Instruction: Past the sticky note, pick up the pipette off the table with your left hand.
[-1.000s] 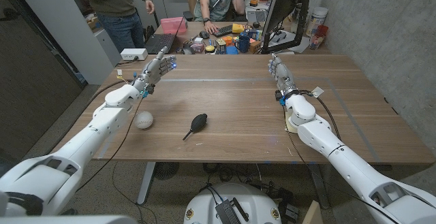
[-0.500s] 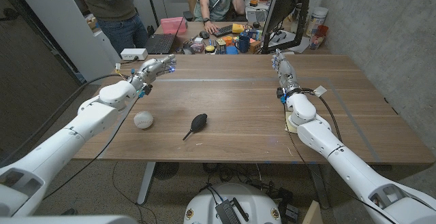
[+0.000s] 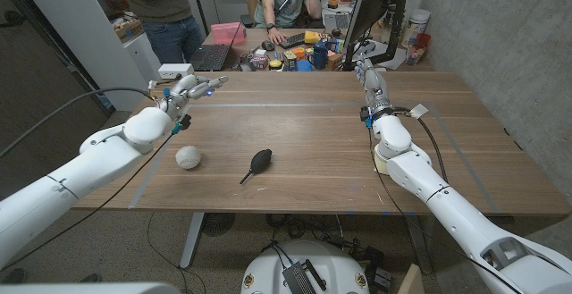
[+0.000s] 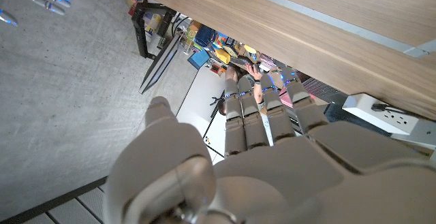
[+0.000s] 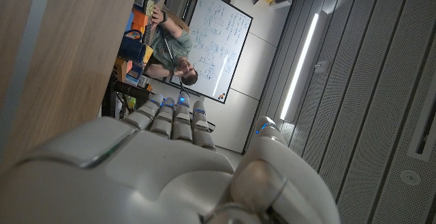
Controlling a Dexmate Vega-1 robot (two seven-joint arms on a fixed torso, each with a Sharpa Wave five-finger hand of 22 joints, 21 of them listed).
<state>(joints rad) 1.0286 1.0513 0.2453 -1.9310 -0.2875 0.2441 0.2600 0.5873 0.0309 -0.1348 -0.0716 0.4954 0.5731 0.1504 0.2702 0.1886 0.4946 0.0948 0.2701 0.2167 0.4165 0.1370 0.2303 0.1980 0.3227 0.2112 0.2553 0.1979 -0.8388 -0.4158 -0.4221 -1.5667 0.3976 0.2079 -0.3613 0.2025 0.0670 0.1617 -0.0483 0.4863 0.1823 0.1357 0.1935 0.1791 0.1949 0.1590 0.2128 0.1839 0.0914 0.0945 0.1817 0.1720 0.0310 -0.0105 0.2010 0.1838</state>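
Well inboard: pipette point(image 3: 255, 163), white ball point(image 3: 187, 156).

Before you: brown wood-grain table point(image 3: 313, 142); black bulb-shaped pipette point(image 3: 258, 162) at centre; off-white ball point(image 3: 187, 157) at its 9 o'clock; pale yellow sticky note point(image 3: 380, 162) at 3 o'clock. Your white arms end in grey hands, left point(image 3: 192, 88) and right point(image 3: 368, 81), fingertips lit blue.

Blower point(image 3: 258, 161) sits mid-table point(image 3: 313, 142) with ball point(image 3: 187, 156) just to its left, left hand point(image 3: 192, 88) above the far-left edge beyond the ball, right hand point(image 3: 369, 84) far right, power strip point(image 3: 176, 71) behind the left hand.
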